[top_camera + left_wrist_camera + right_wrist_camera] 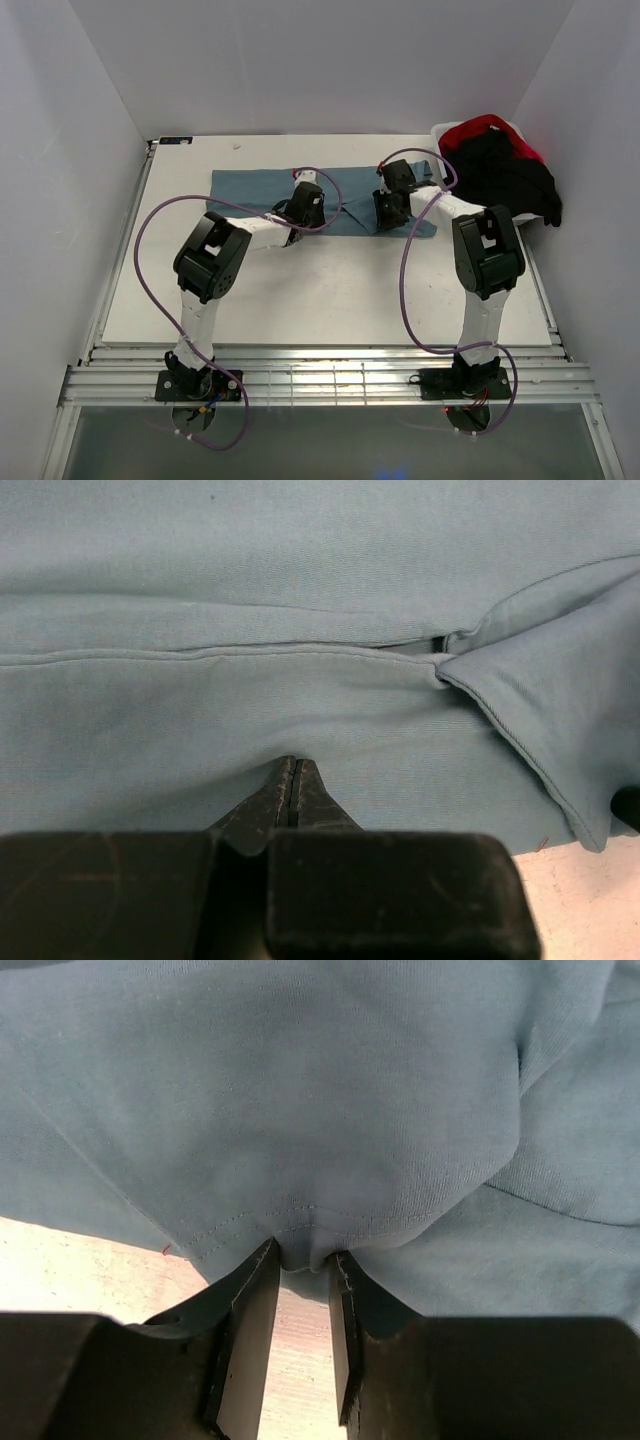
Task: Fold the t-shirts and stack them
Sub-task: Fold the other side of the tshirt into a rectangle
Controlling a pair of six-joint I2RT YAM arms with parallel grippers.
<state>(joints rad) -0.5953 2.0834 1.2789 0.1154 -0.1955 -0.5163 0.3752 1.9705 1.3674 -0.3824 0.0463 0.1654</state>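
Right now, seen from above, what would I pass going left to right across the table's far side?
Left gripper → right gripper → heap of red and black shirts. Blue shirt spans both grippers.

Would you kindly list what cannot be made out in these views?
Left wrist: whether the left gripper pinches cloth; shut jaws hide that.
Right wrist: frame edges crop the teal t-shirt beyond the right gripper.
Top external: both grippers cover part of it; black t-shirt and red t-shirt bury most of the white tub.

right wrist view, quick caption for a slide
right tool is open at the stitched hem of the teal-blue t-shirt, pale table showing below
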